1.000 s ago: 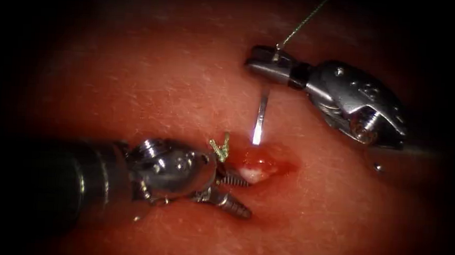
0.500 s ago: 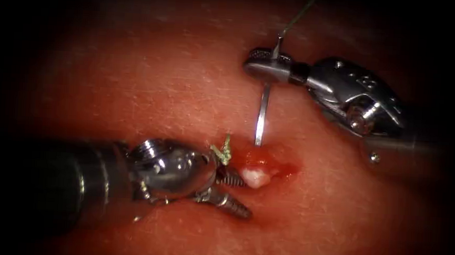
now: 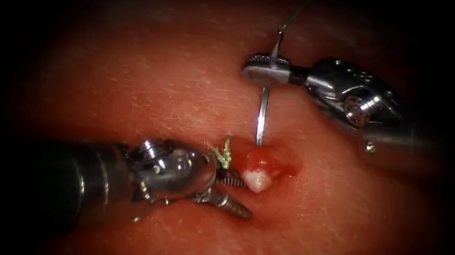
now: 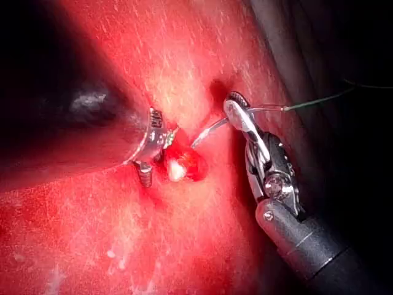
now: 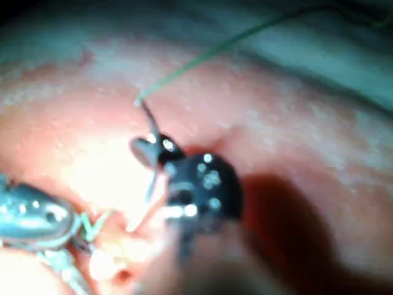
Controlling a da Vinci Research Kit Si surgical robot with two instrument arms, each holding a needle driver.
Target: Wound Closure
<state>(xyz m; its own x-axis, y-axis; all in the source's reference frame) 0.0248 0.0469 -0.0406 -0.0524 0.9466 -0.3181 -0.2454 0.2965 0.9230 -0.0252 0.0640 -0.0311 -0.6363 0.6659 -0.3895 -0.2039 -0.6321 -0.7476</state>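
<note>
My right tool point(image 3: 265, 72) is shut on the curved needle point(image 3: 262, 114) near its tail end, above the cut point(image 3: 267, 164). The needle points down, and its tip has entered the tissue point(image 3: 151, 86) at the cut's upper edge. Green thread point(image 3: 297, 11) runs from the needle's tail up and to the right. My left tool point(image 3: 247, 199) lies on the left side of the cut, jaws open and holding nothing, beside a white bulge point(image 3: 257, 181). The left wrist view shows the needle point(image 4: 209, 131) held by the right tool point(image 4: 236, 112).
A green knot with short cut ends point(image 3: 223, 153) sits at the cut's left edge, just above the left tool's jaws. Red fluid point(image 3: 280, 167) wets the open cut. The right wrist view shows the thread point(image 5: 215, 52) trailing away over the tissue.
The right tool has turned at its wrist and the needle's tail has risen, so the needle stands steeper. Its tip has pushed further into the tissue. The left tool has not moved.
</note>
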